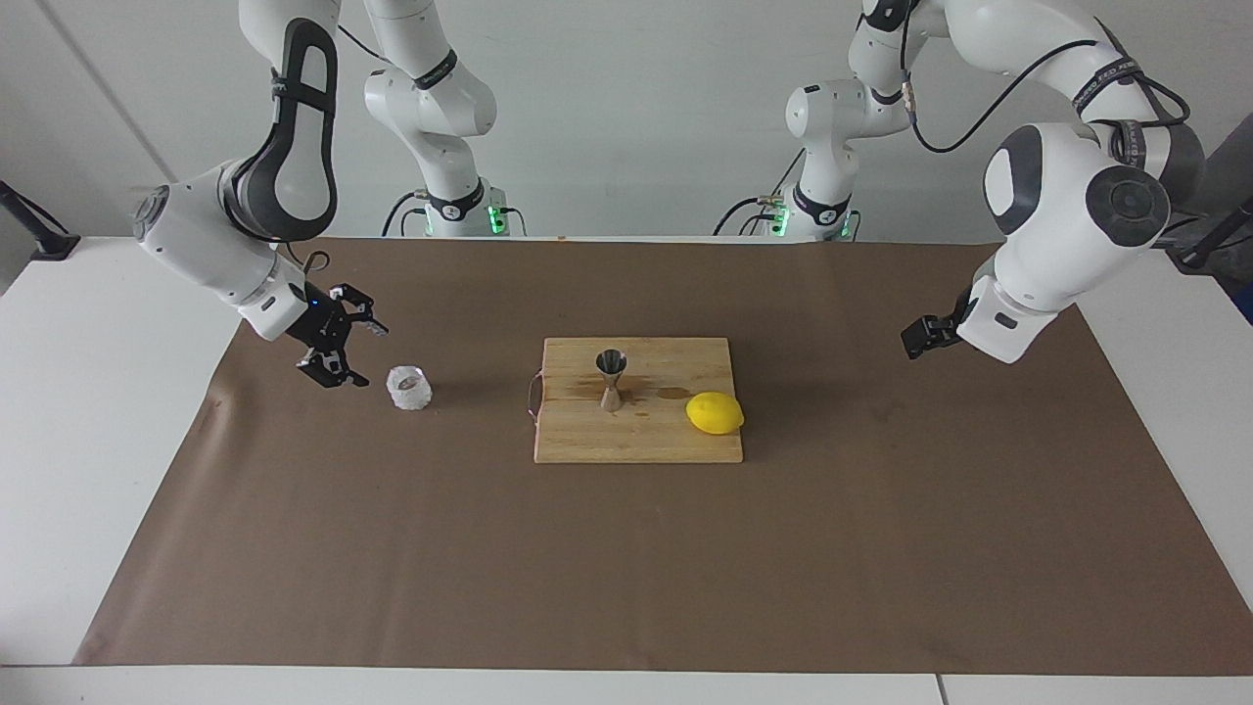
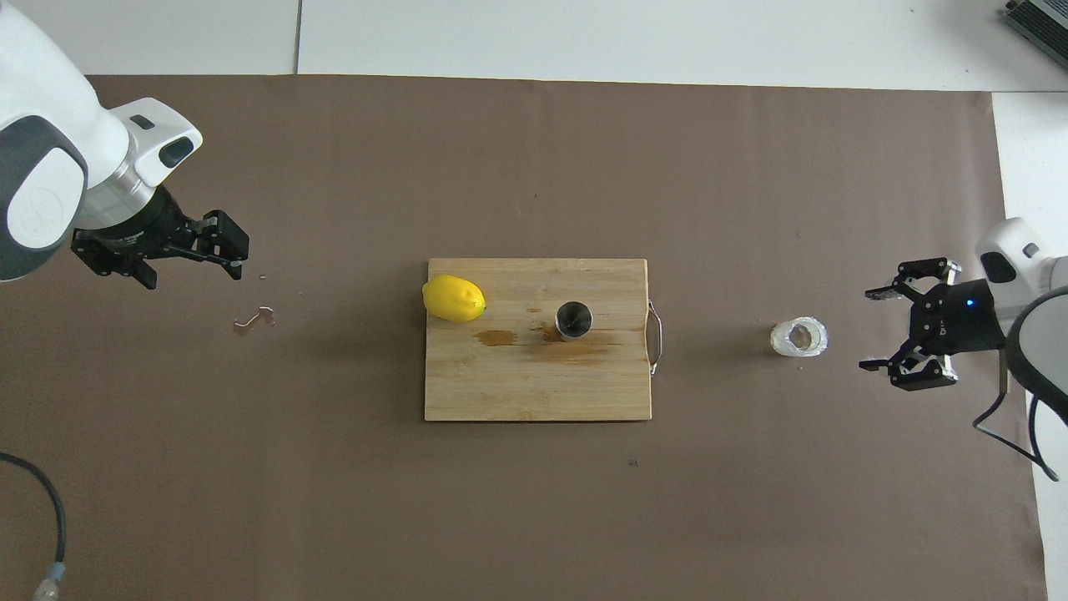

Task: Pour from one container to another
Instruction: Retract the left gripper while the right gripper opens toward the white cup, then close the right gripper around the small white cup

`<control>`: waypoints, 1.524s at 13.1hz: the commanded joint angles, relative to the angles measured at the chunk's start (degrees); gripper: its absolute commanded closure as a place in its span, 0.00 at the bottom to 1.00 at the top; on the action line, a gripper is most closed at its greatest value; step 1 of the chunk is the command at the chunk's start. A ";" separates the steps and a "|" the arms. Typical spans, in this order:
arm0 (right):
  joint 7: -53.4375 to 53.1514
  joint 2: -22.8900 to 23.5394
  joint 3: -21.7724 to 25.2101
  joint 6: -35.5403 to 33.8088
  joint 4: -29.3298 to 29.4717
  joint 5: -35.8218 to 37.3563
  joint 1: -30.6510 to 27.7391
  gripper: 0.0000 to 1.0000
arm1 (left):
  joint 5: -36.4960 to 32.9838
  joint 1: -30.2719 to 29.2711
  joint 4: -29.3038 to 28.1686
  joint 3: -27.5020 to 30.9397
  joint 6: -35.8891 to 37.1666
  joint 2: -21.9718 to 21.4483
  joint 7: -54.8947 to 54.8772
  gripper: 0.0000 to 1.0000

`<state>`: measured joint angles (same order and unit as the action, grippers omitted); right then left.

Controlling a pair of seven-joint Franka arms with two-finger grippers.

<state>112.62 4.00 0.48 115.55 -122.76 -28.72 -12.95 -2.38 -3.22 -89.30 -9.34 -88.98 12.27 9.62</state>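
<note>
In the facing view, the right pincer (image 1: 354, 351) hangs low at the right arm's end of the tabletop (image 1: 294, 548), tilted down and sideways, its fingers spread wide and aimed at the small squat clear glass cup with a frosty textured wall (image 1: 409, 388), which stands just beside it, not touching. The cup is light and squat: a fingertip that meets the wall before the jaws straddle it would likely push or tip it, and a grip off-centre on the bumpy glass may slip.

At the middle, the shiny steel hourglass-shaped jigger (image 1: 611, 378) stands upright on the pale wooden cutting board (image 1: 587, 441), near a yellow lemon (image 1: 715, 412). Its mouth is narrow and its waist slim, so a fast pour could miss or topple it.

The left pincer (image 1: 918, 336) waits above the brown paper at the left arm's end; it is open.
</note>
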 commanded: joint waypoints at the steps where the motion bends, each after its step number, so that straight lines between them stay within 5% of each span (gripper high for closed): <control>1: 6.89 1.18 -0.31 1.61 -1.68 -3.70 -1.28 0.00 | 3.08 0.93 -5.45 3.70 -2.25 -5.93 -5.91 0.00; 10: 13.93 7.06 -0.31 2.23 -3.27 -10.38 -3.57 0.00 | 3.09 0.06 -5.62 4.24 3.54 -15.60 -9.08 0.00; 20: 18.86 9.88 -0.48 2.40 -3.80 -16.45 -2.61 0.00 | 3.26 -0.56 -3.78 4.06 -0.66 -15.17 -9.18 0.00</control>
<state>129.52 13.62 0.31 117.29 -125.88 -43.32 -15.31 0.24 -4.11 -92.67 -5.31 -87.73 -2.29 1.06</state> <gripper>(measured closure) 0.000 0.000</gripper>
